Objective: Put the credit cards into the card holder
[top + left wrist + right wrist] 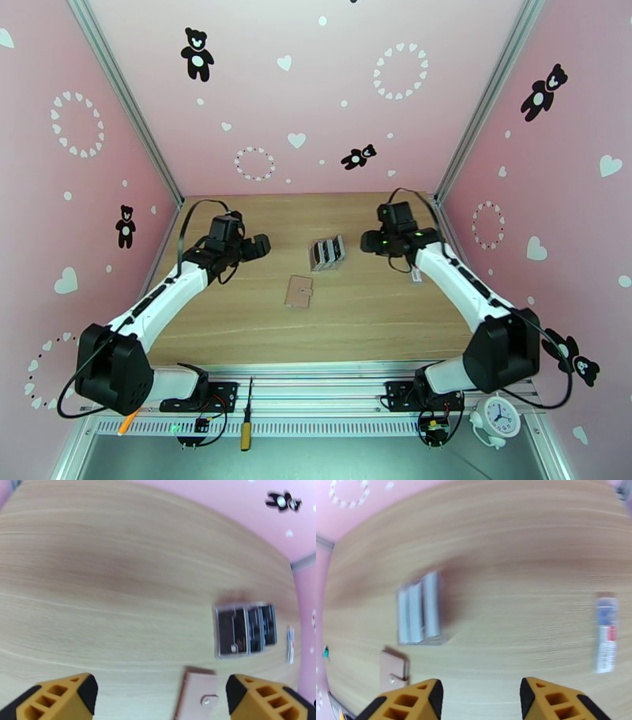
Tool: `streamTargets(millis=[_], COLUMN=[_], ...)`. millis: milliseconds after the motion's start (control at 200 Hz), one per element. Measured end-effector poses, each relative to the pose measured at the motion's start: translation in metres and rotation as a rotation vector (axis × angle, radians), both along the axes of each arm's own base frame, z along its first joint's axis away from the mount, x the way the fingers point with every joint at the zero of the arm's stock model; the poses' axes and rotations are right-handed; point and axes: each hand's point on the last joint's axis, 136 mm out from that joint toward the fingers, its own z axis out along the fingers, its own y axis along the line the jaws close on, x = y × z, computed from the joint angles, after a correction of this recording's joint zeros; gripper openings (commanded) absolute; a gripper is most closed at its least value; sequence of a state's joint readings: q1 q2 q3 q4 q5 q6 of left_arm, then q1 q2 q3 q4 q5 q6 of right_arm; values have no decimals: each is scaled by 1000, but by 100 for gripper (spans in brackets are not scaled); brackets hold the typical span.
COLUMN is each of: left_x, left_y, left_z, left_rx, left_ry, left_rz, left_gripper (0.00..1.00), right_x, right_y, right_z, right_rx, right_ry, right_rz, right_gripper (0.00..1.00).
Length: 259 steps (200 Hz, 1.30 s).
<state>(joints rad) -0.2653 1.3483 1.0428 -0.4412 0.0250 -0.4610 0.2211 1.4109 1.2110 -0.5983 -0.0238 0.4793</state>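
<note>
A: Where does the tan-pink leather-like card holder (299, 291) lie?

B: Flat and closed on the light wooden bench (371, 316), about mid-bench, just near-side of the clear plastic rack (326, 253). Its long axis runs roughly near-to-far, with the snap tab on its right edge.

A: The cards?

B: 3 dark, thin rectangular credit cards with white patches (233, 632) stand upright in the rack. None is in the card holder yet.

A: End effectors?

B: Left end effector (162, 693): fingers wide apart, nothing between them. It hovers above the bench with the card holder just ahead, towards its right finger. Right end effector (481, 697): fingers apart, empty, with the rack ahead and to its left.

A: Which is nearer?

B: In the top view, left is nearer the card holder and right is nearer the rack. My judgement: right suits the card pick, left the card holder.

A: The white strip with blue and red print (607, 638)?

B: It lies flat, right of the right end effector. Cannot tell what it is.
</note>
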Motion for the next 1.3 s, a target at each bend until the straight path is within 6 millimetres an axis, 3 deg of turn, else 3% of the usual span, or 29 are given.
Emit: streamTargets(millis=[60, 250, 450, 631, 731, 861, 941, 1091, 1296], left_x=[3, 9, 12, 19, 18, 10, 8, 16, 19], left_y=[10, 37, 57, 77, 88, 102, 116, 128, 118], left_z=[3, 12, 25, 27, 13, -24, -39, -48, -59], left_rx=[0, -24, 27, 156, 247, 349, 385, 385, 380], left_ry=[-10, -91, -195, -264, -302, -305, -297, -334, -382], left_rz=[29, 108, 163, 209, 216, 188, 190, 169, 94], left_gripper=[98, 98, 98, 98, 98, 98, 98, 98, 98], right_x=[0, 1, 12, 2, 3, 16, 19, 25, 27], right_y=[-19, -63, -69, -73, -74, -74, -74, -74, -72], right_z=[4, 3, 4, -31, -38, -25, -27, -40, -56], right_rx=[-18, -70, -98, -146, -179, -208, -230, -273, -291], right_ry=[-23, -54, -131, -193, -220, -321, -352, -363, -394], right_rz=[-45, -155, -144, -113, -90, -68, -53, -22, 8], right_gripper=[63, 65, 65, 66, 66, 66, 66, 66, 65])
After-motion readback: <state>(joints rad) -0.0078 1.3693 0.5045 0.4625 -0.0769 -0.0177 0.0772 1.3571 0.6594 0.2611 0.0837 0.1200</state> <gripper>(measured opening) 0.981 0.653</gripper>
